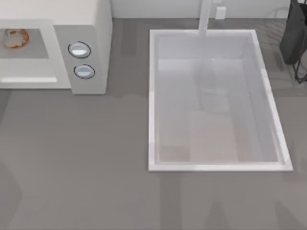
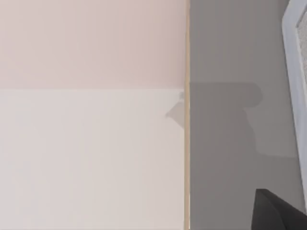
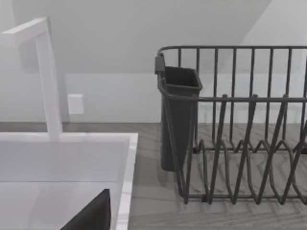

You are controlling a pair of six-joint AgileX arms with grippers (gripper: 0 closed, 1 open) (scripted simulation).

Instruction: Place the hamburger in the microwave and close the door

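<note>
1. At the far left of the table we see the hamburger (image 1: pixel 16 38) lying inside the microwave (image 1: pixel 98 24), on the grey floor of its open cavity, near the cavity's left end.
2. Just right of that cavity sits the grey panel with two round knobs (image 1: pixel 79 50), one above the other (the microwave stands at the table's back left corner).
3. The door cannot be made out from above; the left wrist view gives a flat pale panel (image 2: pixel 91 158) with a thin tan edge beside the grey table (image 2: pixel 225 57), and we cannot tell what that panel is.
4. In the middle of the table lies the white sink (image 1: pixel 152 96), with its tap (image 1: pixel 205 17) rising at the back edge.
5. At the far right stands a dark dish rack (image 3: pixel 240 143) with a cup holder (image 3: pixel 177 120), close beside the sink's corner.
6. A dark corner of gear shows in each wrist view; for either gripper, we cannot tell how the jaws stand.
</note>
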